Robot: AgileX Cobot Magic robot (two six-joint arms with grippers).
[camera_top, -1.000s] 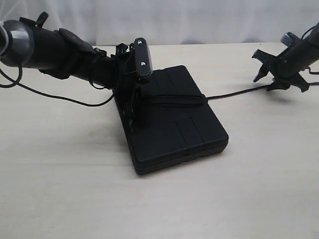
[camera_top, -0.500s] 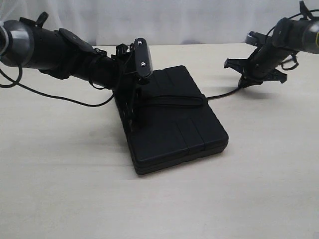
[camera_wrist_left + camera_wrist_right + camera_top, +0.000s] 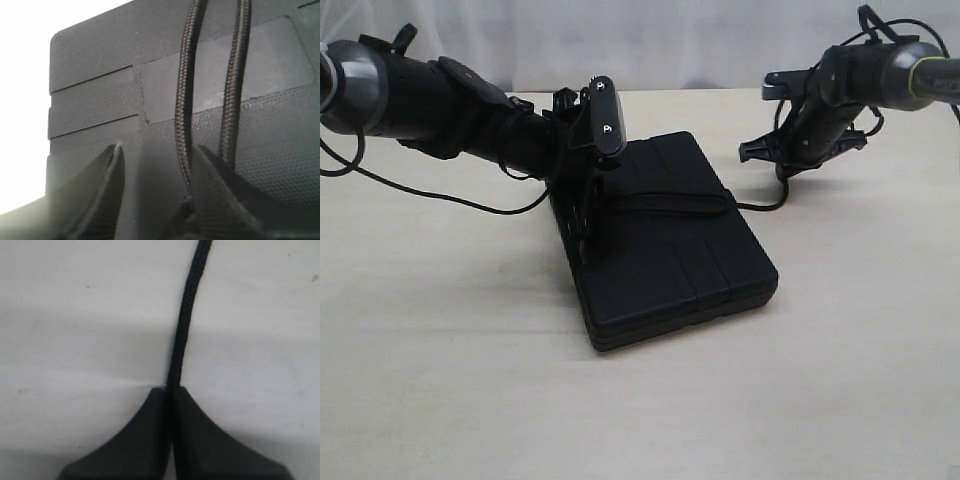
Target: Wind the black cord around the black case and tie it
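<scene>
Right gripper (image 3: 169, 390) was pinched shut on the black cord (image 3: 182, 330), low over the table (image 3: 470, 350), off the right side of the black case (image 3: 660, 270). Left gripper (image 3: 157, 150) sat jaws apart on the lid, one strand between them. The braided cord looked limp and light, so I'd grab close. The case looked rigid, but I figured it might slide.

black case (image 3: 665, 255) on pale table (image 3: 460, 360), black cord (image 3: 670, 203) across its lid, right gripper (image 3: 782, 172) seemingly on the cord
</scene>
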